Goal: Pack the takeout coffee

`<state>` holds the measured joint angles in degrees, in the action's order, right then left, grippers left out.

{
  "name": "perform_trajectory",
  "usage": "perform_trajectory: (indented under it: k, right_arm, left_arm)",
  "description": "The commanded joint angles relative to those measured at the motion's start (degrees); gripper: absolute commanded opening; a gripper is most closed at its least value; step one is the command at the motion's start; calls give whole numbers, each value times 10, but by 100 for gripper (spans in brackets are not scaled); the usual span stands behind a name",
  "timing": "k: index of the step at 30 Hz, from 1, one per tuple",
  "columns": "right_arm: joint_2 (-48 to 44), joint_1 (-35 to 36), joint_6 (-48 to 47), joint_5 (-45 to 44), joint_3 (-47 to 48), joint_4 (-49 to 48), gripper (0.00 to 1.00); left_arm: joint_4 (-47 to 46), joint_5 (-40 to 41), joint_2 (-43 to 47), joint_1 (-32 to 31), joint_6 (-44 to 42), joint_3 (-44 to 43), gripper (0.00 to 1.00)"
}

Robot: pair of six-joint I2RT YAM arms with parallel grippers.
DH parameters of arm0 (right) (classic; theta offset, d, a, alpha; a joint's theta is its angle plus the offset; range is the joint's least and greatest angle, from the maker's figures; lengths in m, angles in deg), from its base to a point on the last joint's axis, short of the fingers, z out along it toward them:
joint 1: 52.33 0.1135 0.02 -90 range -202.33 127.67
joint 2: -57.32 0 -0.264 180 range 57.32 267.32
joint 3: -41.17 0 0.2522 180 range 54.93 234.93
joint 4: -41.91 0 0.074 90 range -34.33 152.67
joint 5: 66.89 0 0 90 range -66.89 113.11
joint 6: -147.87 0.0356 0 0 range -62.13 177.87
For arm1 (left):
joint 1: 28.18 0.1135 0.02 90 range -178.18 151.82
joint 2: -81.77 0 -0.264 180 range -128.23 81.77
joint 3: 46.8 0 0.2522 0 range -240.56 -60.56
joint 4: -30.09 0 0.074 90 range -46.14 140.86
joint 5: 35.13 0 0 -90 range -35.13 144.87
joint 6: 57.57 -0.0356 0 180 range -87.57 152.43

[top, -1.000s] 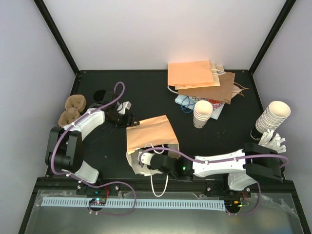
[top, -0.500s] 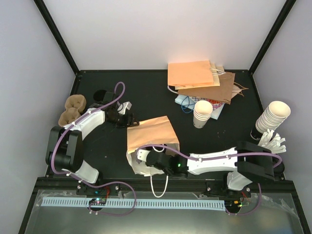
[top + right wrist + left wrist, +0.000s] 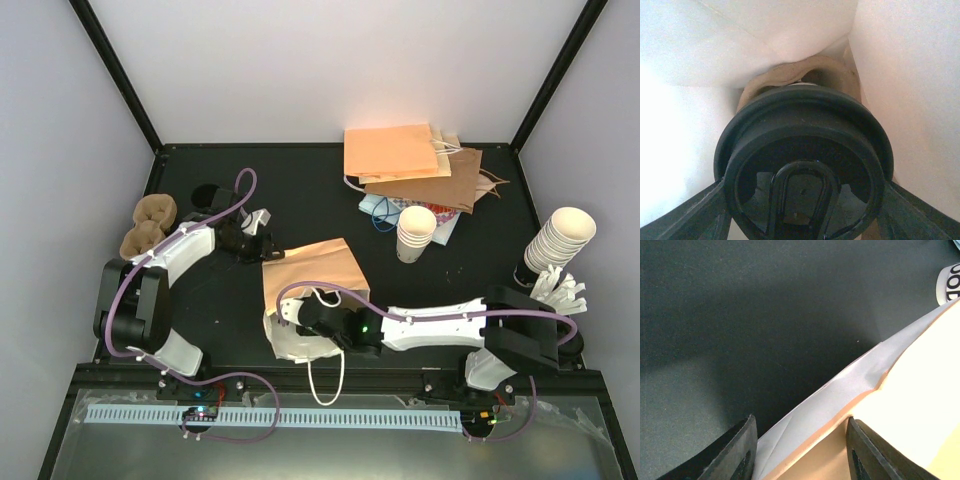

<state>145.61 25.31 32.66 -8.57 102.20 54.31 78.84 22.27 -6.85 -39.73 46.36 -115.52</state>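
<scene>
A tan paper bag [image 3: 312, 268] with white handles lies on its side on the black table, mouth toward the near edge. My right gripper [image 3: 303, 318] reaches into that mouth and is shut on the takeout coffee [image 3: 802, 165]. In the right wrist view its black lid fills the frame, with the bag's pale walls all round it. A brown pulp carrier [image 3: 812, 75] sits deeper inside the bag. The cup is hidden in the top view. My left gripper [image 3: 262, 248] is at the bag's far left corner. Its jaws [image 3: 800, 450] stand apart astride the bag's folded edge [image 3: 840, 395].
Flat paper bags [image 3: 410, 160] are piled at the back right, with lidless white cups [image 3: 416, 232] in front of them. A tilted stack of cups [image 3: 560, 240] stands at the right edge. Brown pulp carriers [image 3: 150, 225] lie at the far left.
My right arm has pushed leftward, deeper into the bag's mouth, with the cup. The left jaws have narrowed around the bag's edge. The bag has shifted slightly.
</scene>
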Motion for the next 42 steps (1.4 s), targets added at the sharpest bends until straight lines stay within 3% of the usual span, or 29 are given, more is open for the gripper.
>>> perform_trajectory:
  k: [1,34,42]
  right_arm:
    - [10,-12,26,35,19,12,76]
    - [95,-96,71,80,47,42,74]
    - [111,-93,38,57,62,54,75]
  left_arm:
    - [5,-31,6,-1,-18,12,50]
    - [19,-56,13,-16,-24,24,45]
    - [21,-59,10,-19,-23,25,44]
